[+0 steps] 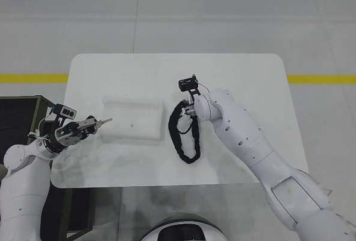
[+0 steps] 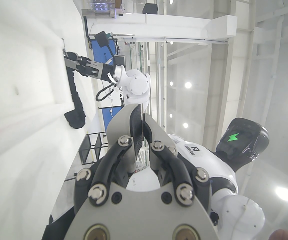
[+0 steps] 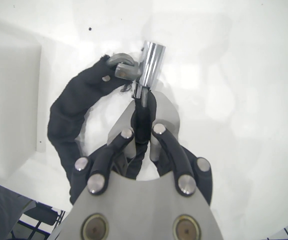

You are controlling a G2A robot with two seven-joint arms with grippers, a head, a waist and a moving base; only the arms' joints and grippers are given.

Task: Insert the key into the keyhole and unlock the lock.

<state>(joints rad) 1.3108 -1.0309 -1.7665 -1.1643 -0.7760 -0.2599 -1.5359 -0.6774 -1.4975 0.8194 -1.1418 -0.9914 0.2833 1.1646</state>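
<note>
The task seems to be at an early stage: the key and the lock are each held, but they have not been brought together. The left gripper (image 1: 93, 124) is closed on the key (image 1: 104, 122). The metal blade of the key sticks out beyond the fingertips and points over the white foam block (image 1: 134, 117) toward the other arm. In the left wrist view the two pads (image 2: 136, 123) are pressed together, with only a thin edge between them.

The right gripper (image 3: 144, 101) is closed on the black fabric-covered chain (image 3: 64, 116), at the end where the sleeve meets the chrome lock cylinder (image 3: 151, 66). The cylinder stands out just ahead of this gripper's fingertips. A grey metal link (image 3: 124, 67) joins the cylinder from the side. The rest of the chain curls back beside the gripper and lies on the white table (image 1: 250, 78). The keyhole cannot be made out, so it is not possible to say which face of the cylinder has it.

The key is well apart from the cylinder, with the foam block between the two grippers. Both grasps look done. What is probably left is nearly the whole task: to bring the key tip to the cylinder, to line the blade up with the keyhole, to push it in and to turn it until the lock opens. The link is still attached to the cylinder, so the lock appears not yet opened.
</note>
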